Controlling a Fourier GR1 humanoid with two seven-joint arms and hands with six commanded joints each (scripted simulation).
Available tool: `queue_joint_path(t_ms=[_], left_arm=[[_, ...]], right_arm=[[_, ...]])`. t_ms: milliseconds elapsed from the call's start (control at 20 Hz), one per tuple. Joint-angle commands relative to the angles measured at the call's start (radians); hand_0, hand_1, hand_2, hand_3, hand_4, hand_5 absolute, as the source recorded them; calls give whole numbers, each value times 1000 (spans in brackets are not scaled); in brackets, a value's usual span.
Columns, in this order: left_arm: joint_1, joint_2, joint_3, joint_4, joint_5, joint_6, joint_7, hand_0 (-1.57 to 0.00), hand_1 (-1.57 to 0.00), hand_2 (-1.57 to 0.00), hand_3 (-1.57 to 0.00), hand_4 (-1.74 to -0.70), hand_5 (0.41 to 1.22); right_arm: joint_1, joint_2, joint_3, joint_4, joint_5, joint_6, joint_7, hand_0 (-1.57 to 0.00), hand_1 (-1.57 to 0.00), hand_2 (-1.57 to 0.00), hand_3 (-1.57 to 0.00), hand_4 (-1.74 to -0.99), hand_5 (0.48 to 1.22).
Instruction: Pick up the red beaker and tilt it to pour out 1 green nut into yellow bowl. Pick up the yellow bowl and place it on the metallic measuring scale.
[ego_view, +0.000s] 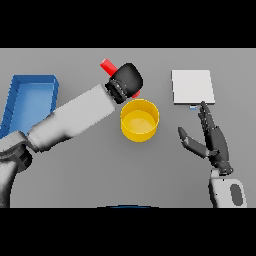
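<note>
While over yellow bowl (140, 120): left hand (127, 79) fingers round red beaker (107, 66).

Even, flat, diffuse light; no glare. Faint soft shadow under yellow bowl (140, 120) on table (100, 165).

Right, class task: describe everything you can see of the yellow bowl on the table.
The yellow bowl is a round, open container with a thin upright wall, plain and smooth, plastic-looking. It stands upright on the grey table near the middle. Its inside looks bare; no nut shows in it. The left hand, wrapped round the red beaker, hovers just behind its rim; whether they touch cannot be told. The right hand lies apart to its right.
</note>
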Motion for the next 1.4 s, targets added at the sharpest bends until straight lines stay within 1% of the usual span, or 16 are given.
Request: queue_joint_path(t_ms=[0,150,250,300,500,600,650,750,850,1000,1100,1150,1200,1250,1300,1350], left_arm=[[-13,6,-21,-5,-14,3,-5,-1571,-1571,-1571,-1509,-1735,1221],[-36,-14,-94,35,-53,9,-3,-1571,-1571,-1571,-1539,-1737,1221],[-71,-24,-147,51,-73,-18,-32,-1571,-1571,-1571,-1551,-1739,1221],[-83,-27,-167,45,-78,-31,-43,-1571,-1571,-1571,-1555,-1739,1221],[-118,-62,-221,75,-84,-63,-43,-1571,-1571,-1571,-1564,-1740,1221],[-144,-67,-249,100,-91,-62,-54,-1571,-1571,-1571,-1567,-1740,1221],[-152,-68,-265,106,-94,-66,-59,-1571,-1571,-1571,-1568,-1741,1221],[-170,-66,-289,108,-94,-74,-68,-1571,-1571,-1571,-1569,-1741,1221],[-187,-67,-302,104,-91,-77,-63,-1571,-1571,-1571,-1570,-1741,1221],[-214,-48,-313,112,-83,-50,-63,-1571,-1571,-1571,-1570,-1740,1221],[-263,-31,-291,119,-60,-30,-64,-1571,-1571,-1571,-1571,-1738,1159],[-279,-22,-290,131,-57,-13,-58,-1571,-1571,-1571,-1571,-1738,1171],[-312,-8,-272,139,-45,3,-60,-1571,-1390,-1379,-1571,-1686,1181],[-329,1,-261,150,-39,41,-60,-1571,-1269,-1251,-1571,-1644,1189],[-372,10,-245,181,-33,56,-45,-1571,-1330,-1315,-1359,-1664,1196],[-400,31,-232,195,-20,72,-53,-1571,-1378,-1366,-1212,-1679,1201]], right_arm=[[-9,0,-5,7,-2,-3,5,1,1,1,1,-1297,602],[0,-1,-10,-2,-10,-2,3,1,1,1,1,-1287,604],[4,1,-6,0,-4,-5,-4,1,1,1,1,-1285,605],[-9,-4,-11,1,-4,-8,15,1,1,1,1,-1290,607],[5,-10,-7,-6,3,-4,-10,1,1,1,1,-1283,601],[-10,-5,-2,16,20,-13,-5,1,1,1,1,-1277,598],[2,-5,-2,5,20,-15,-19,1,1,1,1,-1274,592],[-6,-11,-13,14,8,-9,-14,1,1,1,1,-1264,588],[2,-3,-2,10,30,-26,-8,1,1,1,1,-1245,585],[-3,-7,-7,11,18,-16,-11,1,1,1,1,-1233,585],[6,-3,1,6,21,-12,-25,1,1,1,1,-1222,590],[-1,-9,-8,8,8,-5,-29,1,1,1,1,-1219,595],[-11,-10,-7,13,17,-12,-29,1,1,1,1,-1219,601],[-17,-7,-8,18,8,-6,-31,1,1,1,1,-1222,609],[-12,-1,-2,4,2,-2,-36,1,1,1,1,-1224,615],[-8,-2,0,-5,-3,4,-36,1,1,1,1,-1231,620]])
